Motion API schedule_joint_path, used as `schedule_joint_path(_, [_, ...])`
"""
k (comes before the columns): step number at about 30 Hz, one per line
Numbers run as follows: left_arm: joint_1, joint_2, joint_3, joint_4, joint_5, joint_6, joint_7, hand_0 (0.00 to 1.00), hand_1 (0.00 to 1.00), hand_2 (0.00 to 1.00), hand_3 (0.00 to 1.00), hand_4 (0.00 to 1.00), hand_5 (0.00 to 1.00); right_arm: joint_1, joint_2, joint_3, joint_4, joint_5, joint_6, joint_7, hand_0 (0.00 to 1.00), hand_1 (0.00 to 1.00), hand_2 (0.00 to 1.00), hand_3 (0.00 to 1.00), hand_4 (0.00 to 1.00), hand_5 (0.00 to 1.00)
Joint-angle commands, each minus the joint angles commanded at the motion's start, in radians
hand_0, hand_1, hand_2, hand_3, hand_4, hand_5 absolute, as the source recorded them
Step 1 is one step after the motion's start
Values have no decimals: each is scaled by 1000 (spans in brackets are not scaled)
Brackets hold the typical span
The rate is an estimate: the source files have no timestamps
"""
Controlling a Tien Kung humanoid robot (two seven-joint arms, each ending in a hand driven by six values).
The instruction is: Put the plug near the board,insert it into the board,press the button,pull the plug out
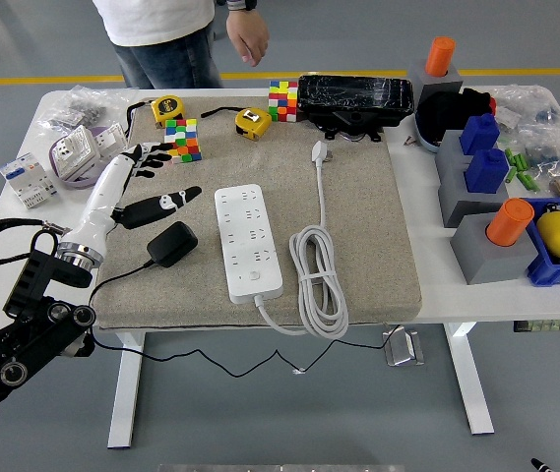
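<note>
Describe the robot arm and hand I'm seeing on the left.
The left arm is black, jointed metal with round bolted fittings and a looped black cable. A silver wrist ring joins a white forearm shell to the left hand, whose slim fingers are black with white marks.

Left hand point(147, 187) reaches forward from the left, fingers spread, holding nothing
</note>
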Motion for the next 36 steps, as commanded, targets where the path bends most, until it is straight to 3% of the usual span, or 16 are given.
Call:
schedule_joint_path(4, [38,-17,-73,-1,-163,-4,-23,433,571,592,649,915,507,3,2,-8,-10,5,0,-4,608,638,649,553,953,485])
schedule_joint_path(5, [47,-17,-89,-1,-201,-6,-30,433,556,567,614,878,473,4,2,-9,-11,5,0,-6,607,640,649,553,953,486])
schedule_joint_path(10, [75,-6,-148,5,-354,2,-47,433,556,567,614,878,473,6,2,-10,-12,2,1,-11,607,640,649,553,953,486])
schedule_joint_path(21, [95,5,-222,10,-323,-7,-6,438,549,556,601,840,448,17,5,-25,-20,1,1,-15,607,640,649,553,951,487])
schedule_joint_path(36, [98,14,-245,3,-313,-16,-1,447,545,563,604,822,445,27,2,-48,-23,5,0,-14,607,641,651,552,943,498])
